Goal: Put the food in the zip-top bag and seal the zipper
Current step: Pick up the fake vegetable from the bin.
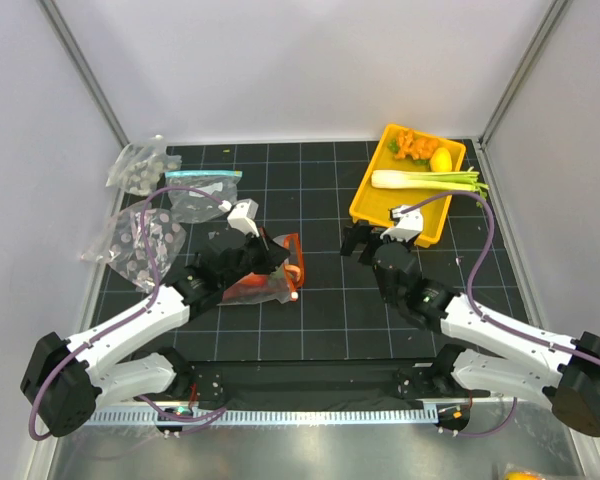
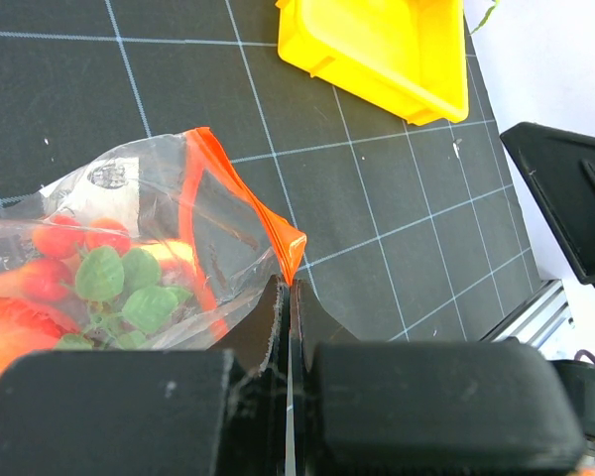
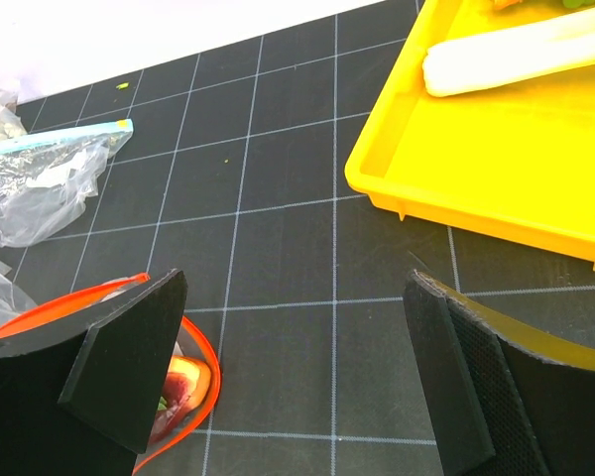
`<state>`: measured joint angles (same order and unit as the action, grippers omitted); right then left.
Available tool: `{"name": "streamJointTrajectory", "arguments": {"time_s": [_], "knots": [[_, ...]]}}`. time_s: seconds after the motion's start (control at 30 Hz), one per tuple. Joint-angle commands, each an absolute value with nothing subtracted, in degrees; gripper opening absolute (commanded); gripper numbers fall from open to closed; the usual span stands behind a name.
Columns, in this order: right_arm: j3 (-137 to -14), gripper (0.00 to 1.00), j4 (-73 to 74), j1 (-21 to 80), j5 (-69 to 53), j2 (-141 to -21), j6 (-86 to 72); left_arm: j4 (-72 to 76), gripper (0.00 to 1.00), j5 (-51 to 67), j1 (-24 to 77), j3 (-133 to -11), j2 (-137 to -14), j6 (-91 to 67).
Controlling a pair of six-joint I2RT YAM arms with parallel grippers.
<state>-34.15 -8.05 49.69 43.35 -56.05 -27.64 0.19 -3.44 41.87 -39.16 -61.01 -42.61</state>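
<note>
The clear zip-top bag point(image 1: 265, 280) lies on the mat left of centre, its orange-red zipper point(image 1: 298, 262) bowed open toward the right. Red and green toy food point(image 2: 99, 278) shows inside it. My left gripper point(image 2: 288, 288) is shut on a corner of the zipper strip point(image 2: 240, 193); it shows in the top view point(image 1: 258, 250) over the bag. My right gripper point(image 1: 365, 243) is open and empty, right of the bag. In the right wrist view point(image 3: 297, 367) the zipper loop point(image 3: 203, 382) curves by my left finger, with food point(image 3: 183, 382) visible inside.
A yellow tray point(image 1: 375, 205) at back right holds a leek point(image 1: 420, 179), orange carrot pieces point(image 1: 412, 145) and a yellow piece point(image 1: 441, 160). A clear bag with a light-blue strip point(image 1: 198, 190) and bags with grey dotted pieces point(image 1: 138, 235) lie at back left.
</note>
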Motion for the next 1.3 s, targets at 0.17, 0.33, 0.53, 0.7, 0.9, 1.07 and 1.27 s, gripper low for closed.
{"name": "streamJointTrajectory", "arguments": {"time_s": [0.17, 0.33, 0.53, 0.7, 0.9, 1.07, 1.27], "knots": [[-36.91, 1.00, -5.81, 48.79, 55.80, -52.65, -29.27, 3.25, 0.00, -3.87, 41.57, -39.38, -60.73, -41.92], [-39.98, 1.00, 1.91, 35.22, 46.17, -54.22, -33.47, 3.25, 0.00, -4.04, 41.66, -39.29, -60.73, -41.84], [-40.34, 0.99, 0.36, 17.25, 32.45, -61.94, -43.49, 3.43, 0.00, -3.52, 41.66, -39.55, -61.08, -42.01], [-46.30, 1.00, -4.48, 8.80, 28.92, -76.07, -50.01, 3.60, 0.00, -2.90, 41.66, -39.55, -60.74, -42.10], [-54.31, 1.00, -9.40, 4.76, 26.80, -90.86, -54.56, 3.52, 0.00, -3.16, 41.66, -39.11, -59.15, -42.01], [-60.81, 1.00, -13.44, 2.11, 28.48, -102.72, -58.97, 4.57, 0.00, -1.93, 41.66, -38.23, -58.62, -43.07], [-70.48, 1.00, -15.99, -1.49, 28.39, -116.00, -63.90, 5.27, 0.00, -0.27, 41.66, -38.32, -60.20, -43.68]]}}
